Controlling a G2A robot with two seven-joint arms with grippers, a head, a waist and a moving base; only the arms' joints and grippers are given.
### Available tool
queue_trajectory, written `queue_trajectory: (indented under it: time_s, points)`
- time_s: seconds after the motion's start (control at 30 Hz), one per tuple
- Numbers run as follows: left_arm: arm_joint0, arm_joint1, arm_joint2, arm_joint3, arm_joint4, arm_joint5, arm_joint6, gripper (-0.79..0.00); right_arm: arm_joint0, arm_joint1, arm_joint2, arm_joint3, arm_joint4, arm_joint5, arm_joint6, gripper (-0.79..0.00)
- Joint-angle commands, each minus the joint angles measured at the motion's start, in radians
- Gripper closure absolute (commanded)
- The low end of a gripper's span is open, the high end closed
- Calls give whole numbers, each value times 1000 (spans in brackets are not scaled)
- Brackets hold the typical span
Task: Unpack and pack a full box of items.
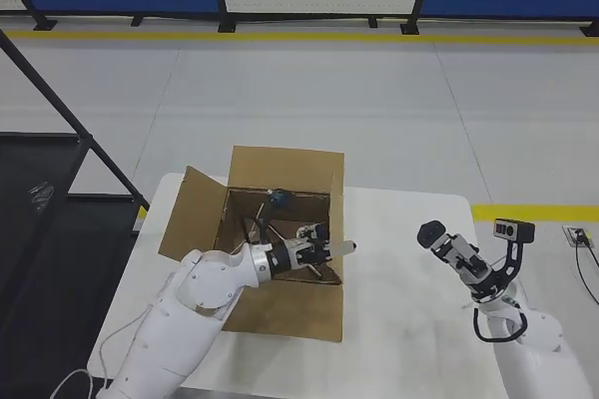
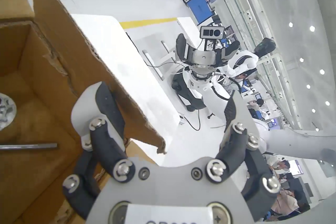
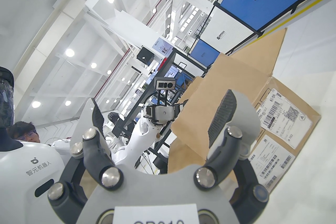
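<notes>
Left gripper (image 1: 321, 247), spread and empty at frame centre, may snag the box (image 1: 285, 309) wall between its jaws and drag it; right gripper (image 1: 441, 239), frame right, likewise parted, empty.

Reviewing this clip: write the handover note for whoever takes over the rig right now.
Left gripper: open, empty, at the wall of the box that faces the right arm.
Right gripper: open, empty, over the table, apart from the box.
Things: box on the table, three flaps open; items lie inside, among them a round metal piece and a thin rod.
Done: three box flaps opened.
Left: open the last flap, lift the items out, then pack them back.
</notes>
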Motion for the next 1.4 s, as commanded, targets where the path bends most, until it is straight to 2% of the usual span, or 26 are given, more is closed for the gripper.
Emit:
queue_trajectory:
  time_s: [0.0, 0.37, 0.6, 0.77, 0.93, 1.1, 1.23, 1.37]
  points:
    - [-16, -10, 36, 19, 18, 1, 28, -785, -7, 3, 8, 2, 6, -5, -2, -785]
    - [-137, -77, 198, 187, 20, 27, 76, -785, -104, 26, 108, -19, 66, -56, -30, -785]
    - [-201, -116, 280, 282, 67, 105, 50, -785, -134, 33, 122, -27, 86, -64, -43, -785]
    - [-207, -136, 316, 301, 101, 101, 72, -785, -132, 35, 111, -25, 88, -64, -50, -785]
    - [-204, -145, 311, 309, 87, 85, 70, -785, -122, 37, 98, -19, 90, -67, -58, -785]
    - [-193, -140, 272, 281, 63, 68, 63, -785, -120, 39, 94, -21, 91, -72, -65, -785]
    - [-178, -127, 217, 239, 41, 63, 54, -785, -117, 41, 93, -26, 77, -74, -82, -785]
    - [-143, -101, 127, 167, 35, 55, 40, -785, -109, 43, 89, -45, 30, -68, -106, -785]
